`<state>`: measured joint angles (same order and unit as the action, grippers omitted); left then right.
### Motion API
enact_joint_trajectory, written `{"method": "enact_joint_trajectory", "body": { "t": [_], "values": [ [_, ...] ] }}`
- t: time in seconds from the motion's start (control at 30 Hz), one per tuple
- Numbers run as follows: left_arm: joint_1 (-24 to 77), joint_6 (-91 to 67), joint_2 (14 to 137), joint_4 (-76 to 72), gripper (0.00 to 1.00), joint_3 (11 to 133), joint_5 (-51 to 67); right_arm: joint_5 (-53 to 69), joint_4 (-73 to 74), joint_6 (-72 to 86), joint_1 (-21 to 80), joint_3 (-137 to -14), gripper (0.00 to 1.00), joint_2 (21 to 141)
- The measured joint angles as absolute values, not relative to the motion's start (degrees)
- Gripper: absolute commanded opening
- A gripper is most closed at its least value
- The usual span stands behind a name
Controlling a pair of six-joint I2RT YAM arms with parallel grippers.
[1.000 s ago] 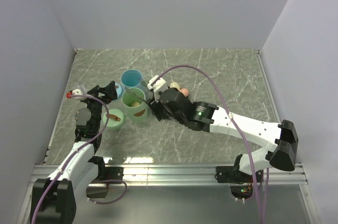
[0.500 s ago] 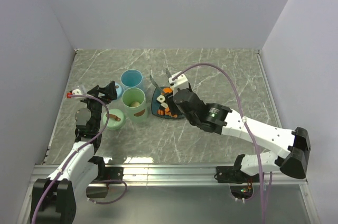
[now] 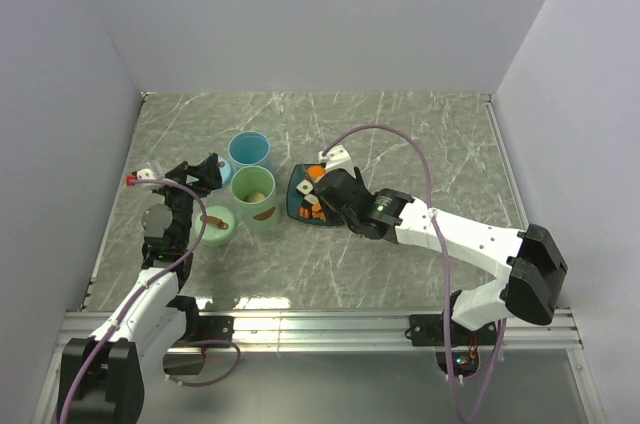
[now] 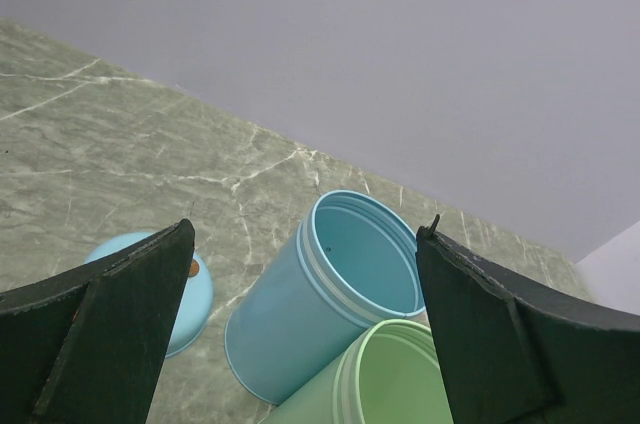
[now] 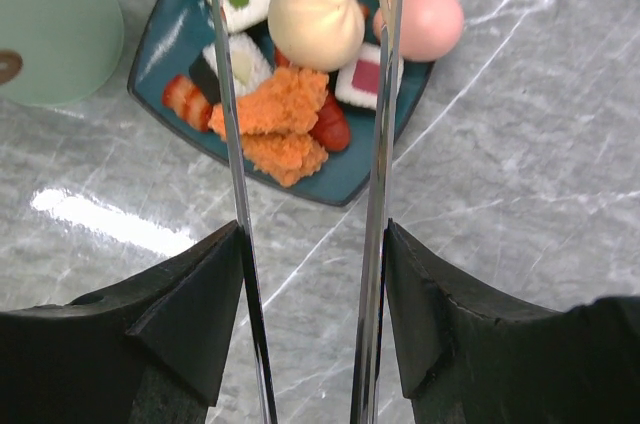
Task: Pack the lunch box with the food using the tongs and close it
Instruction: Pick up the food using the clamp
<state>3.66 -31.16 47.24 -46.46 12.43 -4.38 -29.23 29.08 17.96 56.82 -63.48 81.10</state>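
Steel tongs [image 5: 232,164] are clamped in the right gripper [image 5: 312,244], arms spread, straddling the teal plate [image 5: 345,179]. The tips run off the wrist view at 12 o'clock, so probably nothing is pinched. Food sits on the plate: beige bun [image 5: 315,22] between the arms, pink egg [image 5: 432,22] just outside at 1 o'clock. Step: picking a piece. Next: lower, squeeze on the bun, carry to the green tub [image 3: 255,194] at the plate's 9 o'clock. Left gripper [image 4: 307,234] gapes wide, holding nothing.

Tongs [image 5: 233,144] — thin polished metal, bright. Plate [image 5: 163,49] glazed teal, glossy. Table [image 5: 520,124] marble-patterned, smooth, with a sheen. Blue container [image 4: 300,314] and green container [image 4: 390,384] — matt plastic. Orange fried pieces [image 5: 285,104] rough, crumbed; bun [image 5: 315,22] smooth.
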Motion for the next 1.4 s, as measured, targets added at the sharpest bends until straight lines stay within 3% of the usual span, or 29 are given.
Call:
{"method": "enact_joint_trajectory", "body": {
  "t": [0.43, 0.73, 1.4],
  "values": [
    [3.66, -31.16, 47.24, -46.46, 0.99, 12.43, -4.36, -27.16, 32.32, 21.15, 56.77, -62.28, 0.61, 82.72],
    [3.66, -31.16, 47.24, -46.46, 0.99, 12.43, -4.38, -27.42, 33.87, 21.63, 56.8, -62.28, 0.41, 85.65],
    [3.66, -31.16, 47.24, -46.46, 0.99, 12.43, -4.38, -31.33, 35.86, 18.94, 57.28, -70.46, 0.4, 85.65]
  ]
}}
